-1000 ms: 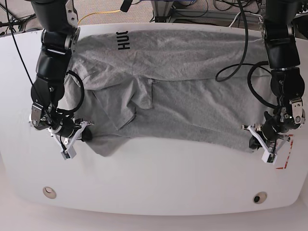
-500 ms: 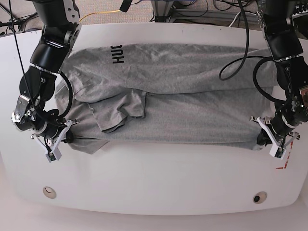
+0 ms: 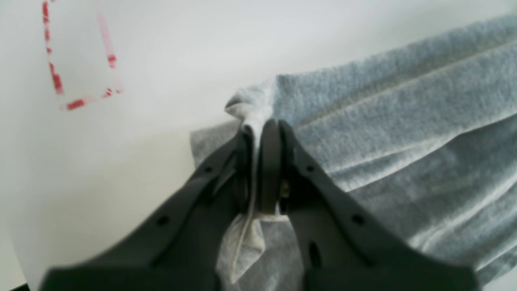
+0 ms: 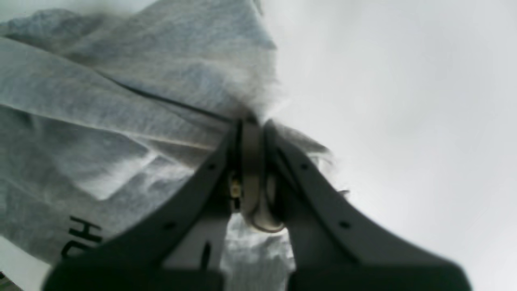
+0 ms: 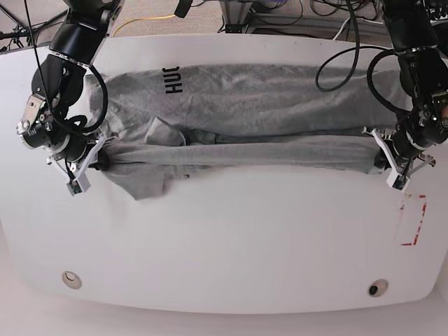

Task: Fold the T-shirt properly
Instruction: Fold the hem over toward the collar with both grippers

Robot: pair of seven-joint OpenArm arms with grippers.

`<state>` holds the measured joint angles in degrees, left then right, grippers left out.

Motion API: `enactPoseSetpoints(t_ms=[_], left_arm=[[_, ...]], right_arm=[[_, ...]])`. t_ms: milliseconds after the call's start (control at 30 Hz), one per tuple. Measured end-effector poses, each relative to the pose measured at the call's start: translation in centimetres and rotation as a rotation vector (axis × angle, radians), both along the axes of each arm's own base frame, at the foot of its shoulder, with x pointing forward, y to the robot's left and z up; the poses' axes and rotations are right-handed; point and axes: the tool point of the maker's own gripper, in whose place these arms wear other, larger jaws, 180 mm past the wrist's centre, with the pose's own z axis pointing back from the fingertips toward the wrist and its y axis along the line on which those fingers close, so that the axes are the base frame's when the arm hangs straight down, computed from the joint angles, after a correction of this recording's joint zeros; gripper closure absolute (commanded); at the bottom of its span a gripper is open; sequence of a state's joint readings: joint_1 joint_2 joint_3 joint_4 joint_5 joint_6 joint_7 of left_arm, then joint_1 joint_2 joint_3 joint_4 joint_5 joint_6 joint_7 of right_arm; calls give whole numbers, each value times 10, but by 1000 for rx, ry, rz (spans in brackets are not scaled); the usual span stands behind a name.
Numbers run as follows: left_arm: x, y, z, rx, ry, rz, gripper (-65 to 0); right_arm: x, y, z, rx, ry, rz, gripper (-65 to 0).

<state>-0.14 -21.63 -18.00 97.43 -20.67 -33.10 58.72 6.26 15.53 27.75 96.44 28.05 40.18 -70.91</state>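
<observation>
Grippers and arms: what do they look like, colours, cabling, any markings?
Both arms are black, built of chunky rounded segments, with loose black cables looping beside them. The left gripper and right gripper have white finger frames in the base view; the wrist views show dark grey tapering fingers with small holes and paler pads inside. No markings are legible.

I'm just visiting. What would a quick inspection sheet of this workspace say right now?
Surface: white table, with a red dashed marking.
Job's things: grey T-shirt, stretched flat between both arms, lettering showing.
Clutter: nothing seen.
Grippers: left gripper and right gripper each have jaws shut on a T-shirt edge.
Cables: black cables loop off the arms; yellow cable behind.
Surroundings: floor with equipment beyond the table.
</observation>
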Motion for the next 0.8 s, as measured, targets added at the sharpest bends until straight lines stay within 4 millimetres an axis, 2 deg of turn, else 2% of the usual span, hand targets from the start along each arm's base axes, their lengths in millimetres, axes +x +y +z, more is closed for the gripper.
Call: enactPoseSetpoints(t_ms=[100, 200, 400, 533, 667, 800], left_arm=[[-21, 8, -14, 5, 45, 2, 0], [-38, 21, -20, 18, 70, 15, 0], [-60, 22, -27, 39, 103, -5, -1], [-68, 26, -29, 59, 125, -19, -3], [-67, 28, -27, 65, 122, -21, -3], [-74, 29, -32, 73, 154, -18, -3]], right_arm=[[-16, -3, -1, 12, 0, -15, 0], [-31, -6, -9, -15, 46, -12, 0], [-55, -6, -11, -26, 57, -16, 0], [-71, -5, -23, -28, 106, -14, -2], [-77, -2, -26, -20, 108, -14, -2], [-92, 0, -30, -32, 135, -8, -2]])
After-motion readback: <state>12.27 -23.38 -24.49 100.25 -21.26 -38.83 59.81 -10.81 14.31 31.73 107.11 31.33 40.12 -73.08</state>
